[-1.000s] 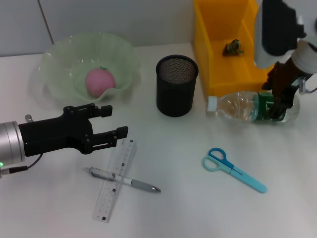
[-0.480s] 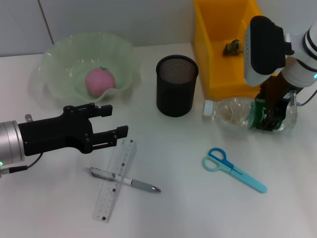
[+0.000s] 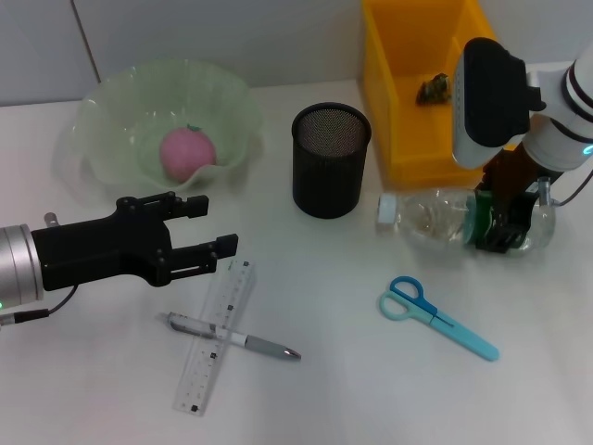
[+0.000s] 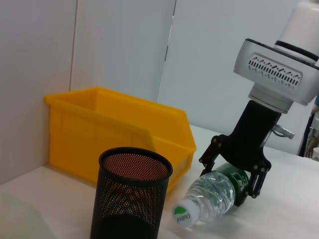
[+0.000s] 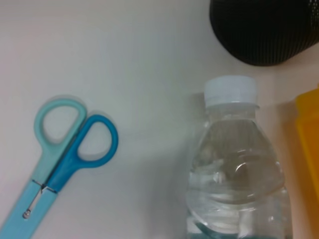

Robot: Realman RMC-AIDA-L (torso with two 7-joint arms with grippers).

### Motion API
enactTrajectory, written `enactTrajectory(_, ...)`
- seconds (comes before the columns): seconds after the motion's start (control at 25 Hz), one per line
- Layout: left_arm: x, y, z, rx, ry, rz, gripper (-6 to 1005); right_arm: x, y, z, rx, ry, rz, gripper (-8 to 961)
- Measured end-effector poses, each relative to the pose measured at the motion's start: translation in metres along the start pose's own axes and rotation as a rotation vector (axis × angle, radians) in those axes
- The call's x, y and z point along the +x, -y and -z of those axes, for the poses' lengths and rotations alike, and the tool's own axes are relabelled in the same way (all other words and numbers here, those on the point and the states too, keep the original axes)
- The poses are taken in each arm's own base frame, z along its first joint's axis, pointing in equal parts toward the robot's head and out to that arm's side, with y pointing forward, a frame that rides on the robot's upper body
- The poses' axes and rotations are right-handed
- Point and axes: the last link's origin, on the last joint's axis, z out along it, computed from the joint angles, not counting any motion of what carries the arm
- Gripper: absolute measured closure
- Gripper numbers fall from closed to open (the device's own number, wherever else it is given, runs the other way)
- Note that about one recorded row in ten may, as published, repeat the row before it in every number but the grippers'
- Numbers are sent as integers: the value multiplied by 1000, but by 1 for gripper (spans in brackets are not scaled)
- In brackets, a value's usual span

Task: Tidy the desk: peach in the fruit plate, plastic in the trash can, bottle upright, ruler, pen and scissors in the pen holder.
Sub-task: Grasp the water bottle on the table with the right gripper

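Two grippers are showing: the right gripper (image 3: 503, 222) is clamping the bottle (image 3: 443, 215), lying beside the bin (image 3: 394, 102) and holder (image 3: 331, 159); the left gripper (image 3: 196, 234) is hovering open over the ruler (image 3: 217, 336) crossing the pen (image 3: 232, 336).

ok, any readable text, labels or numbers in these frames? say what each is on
"Cestbon", as best it reads: on the white cap of the lying bottle, seen from the left wrist view.
Green bottle label: print not readable, partly covered by the right gripper.
Ruler: scale marks show, numbers too small to read.
Pen, scissors, yellow bin: no text visible.
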Motion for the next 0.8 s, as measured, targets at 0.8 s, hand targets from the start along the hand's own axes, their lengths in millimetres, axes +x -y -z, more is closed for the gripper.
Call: enactTrajectory(0.8, 3, 1, -2, -5, -2, -9, 274, 2, -8, -10, -6, 9, -14, 179)
